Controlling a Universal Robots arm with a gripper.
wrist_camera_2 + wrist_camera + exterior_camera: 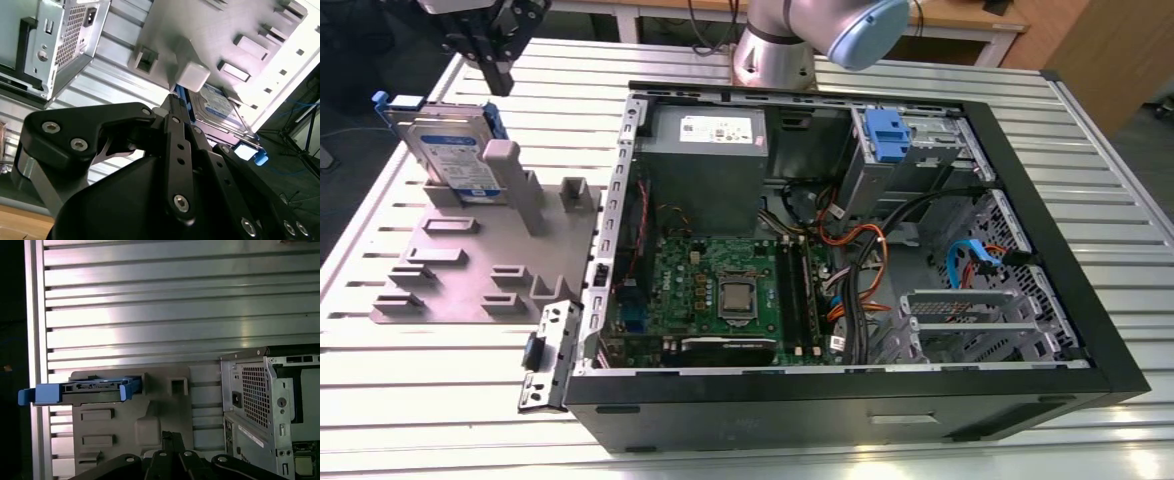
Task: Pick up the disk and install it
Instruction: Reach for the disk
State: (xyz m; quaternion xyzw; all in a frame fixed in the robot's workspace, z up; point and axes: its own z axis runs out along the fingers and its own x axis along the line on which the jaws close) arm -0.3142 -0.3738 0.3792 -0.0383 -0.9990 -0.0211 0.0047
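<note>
One silver, blue-railed disk (pixel 454 150) is standing edgewise in the grey rack (pixel 454 280), on the exterior view's left of the open case (pixel 854 410); your closed, empty gripper (pixel 494 82) is hovering above.

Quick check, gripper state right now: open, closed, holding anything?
Gripper: fingers closed, holding nothing, apart from the disk, which stands upright in the grey holder.

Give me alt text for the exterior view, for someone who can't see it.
A disk stands on edge in a grey holder on a slatted metal table, with the robot's claw hanging above it. To the exterior view's right lies an open computer case.
</note>
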